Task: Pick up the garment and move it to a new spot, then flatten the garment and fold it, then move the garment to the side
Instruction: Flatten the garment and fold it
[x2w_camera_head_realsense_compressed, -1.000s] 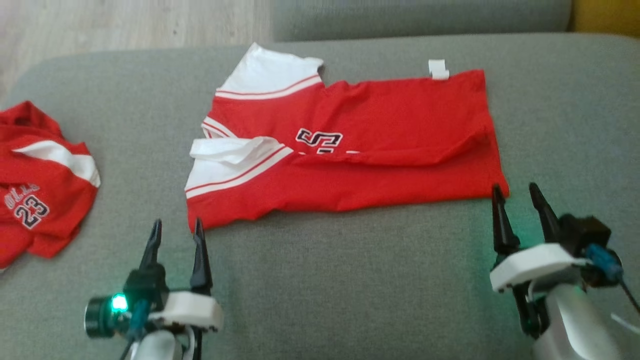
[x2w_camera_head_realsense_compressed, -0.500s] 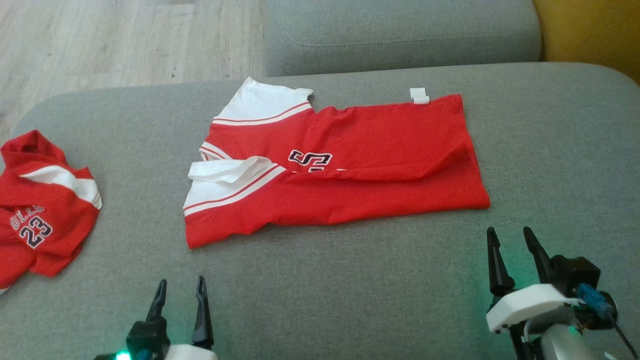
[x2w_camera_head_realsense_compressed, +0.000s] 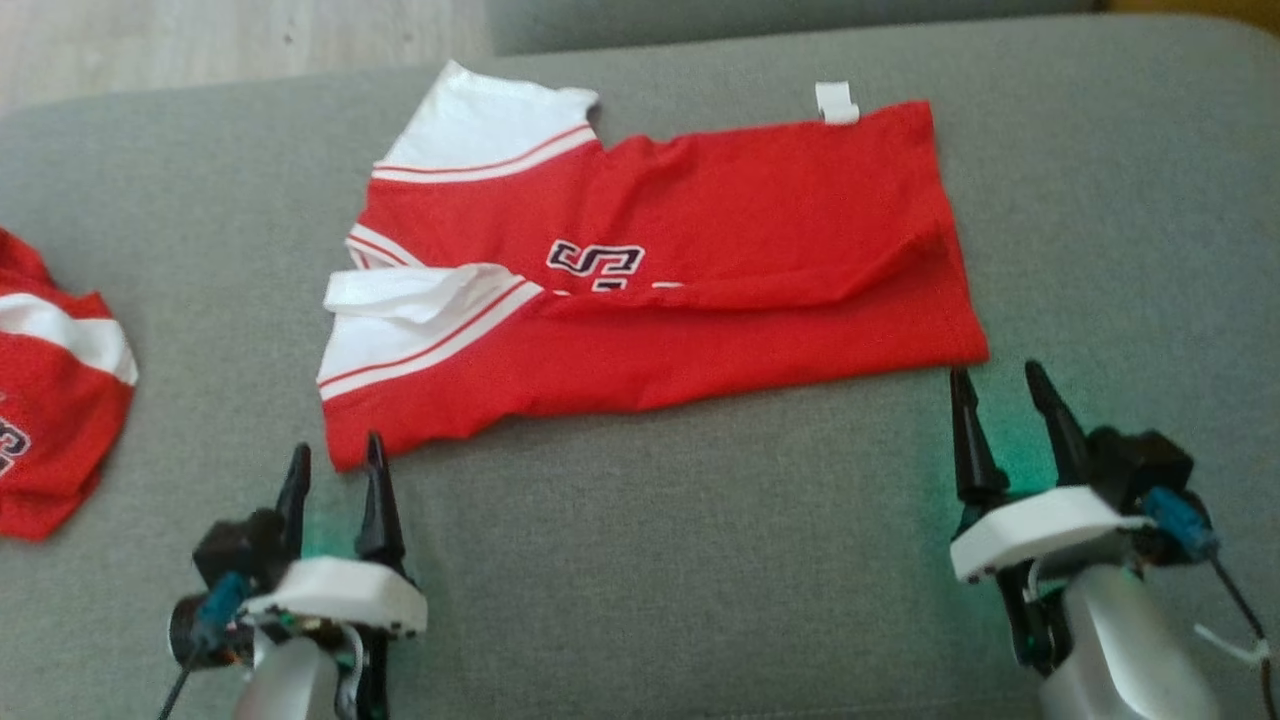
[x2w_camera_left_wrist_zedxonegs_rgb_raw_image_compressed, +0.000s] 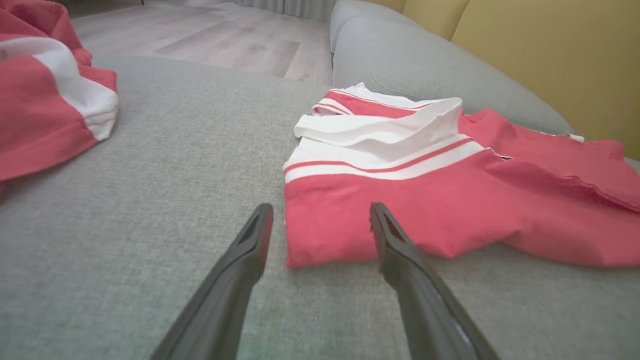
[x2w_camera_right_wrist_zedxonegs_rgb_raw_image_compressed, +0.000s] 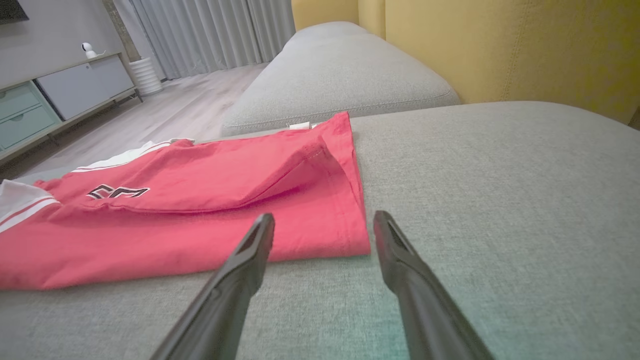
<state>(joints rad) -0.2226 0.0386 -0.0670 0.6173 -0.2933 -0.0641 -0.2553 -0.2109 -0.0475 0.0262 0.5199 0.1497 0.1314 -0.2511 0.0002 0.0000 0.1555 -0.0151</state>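
Observation:
The red garment (x2w_camera_head_realsense_compressed: 700, 250) with white sleeves lies folded lengthwise on the grey sofa cushion (x2w_camera_head_realsense_compressed: 650, 560), collar end to the left. My left gripper (x2w_camera_head_realsense_compressed: 335, 450) is open, its tips straddling the garment's (x2w_camera_left_wrist_zedxonegs_rgb_raw_image_compressed: 450, 200) near left corner just above the cushion; the left wrist view has that corner between the left gripper's (x2w_camera_left_wrist_zedxonegs_rgb_raw_image_compressed: 321, 207) fingers. My right gripper (x2w_camera_head_realsense_compressed: 996, 372) is open too, at the near right hem corner. In the right wrist view the garment's (x2w_camera_right_wrist_zedxonegs_rgb_raw_image_compressed: 200, 200) hem corner sits between the right gripper's (x2w_camera_right_wrist_zedxonegs_rgb_raw_image_compressed: 325, 216) fingers. Neither holds anything.
A second red garment (x2w_camera_head_realsense_compressed: 50, 400) lies crumpled at the cushion's left end, also the second red garment (x2w_camera_left_wrist_zedxonegs_rgb_raw_image_compressed: 40, 115). Another grey cushion (x2w_camera_right_wrist_zedxonegs_rgb_raw_image_compressed: 340, 75) and a yellow backrest (x2w_camera_right_wrist_zedxonegs_rgb_raw_image_compressed: 500, 45) lie beyond. Wooden floor (x2w_camera_left_wrist_zedxonegs_rgb_raw_image_compressed: 215, 35) is at the far left.
The head view has shifted. Compared with half a second ago, both open grippers stand closer to the garment's near corners. The garment's own lie is the same.

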